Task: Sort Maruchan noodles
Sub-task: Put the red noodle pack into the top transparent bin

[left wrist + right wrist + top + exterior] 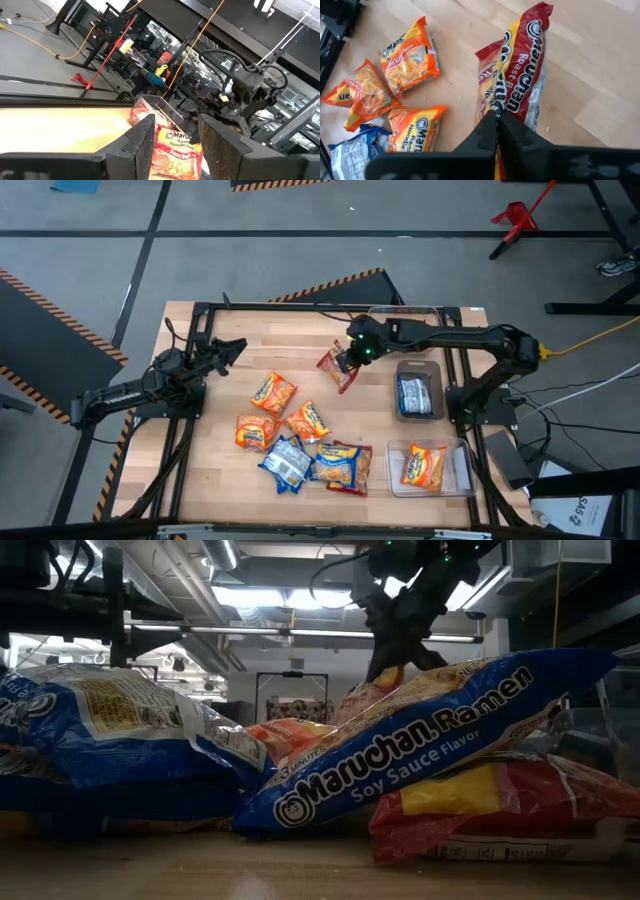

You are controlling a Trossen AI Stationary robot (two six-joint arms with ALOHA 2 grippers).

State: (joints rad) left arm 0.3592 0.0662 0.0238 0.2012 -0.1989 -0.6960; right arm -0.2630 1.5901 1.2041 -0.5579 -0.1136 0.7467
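From above, the right gripper (350,358) is pinched tight on two dark red noodle packs (338,368) near the middle of the table's far side. The packs hang from it with their long side running from about 11 o'clock to 5 o'clock. Three orange packs (272,392) lie on the wooden table (220,480) toward 7 o'clock from the red ones, and a small heap — blue packs (286,462) and one more red pack (352,463) — sits at 6 o'clock. At the right side, one clear bin (418,393) holds a blue pack and a nearer bin (430,467) holds an orange one. The left gripper (228,350) waits at the table's left side, its fingers apart and holding nothing.

From table height, a blue soy sauce pack (430,740) leans up to the right across a red pack (520,805), and the right gripper (395,645) hangs above them.

The left wrist camera shows its own two fingers (142,137) spread, with the held red packs (172,150) far off between them.

The right wrist camera shows its fingers together on the edge of the red packs (520,80) — they point straight away from the gripper, above the table.
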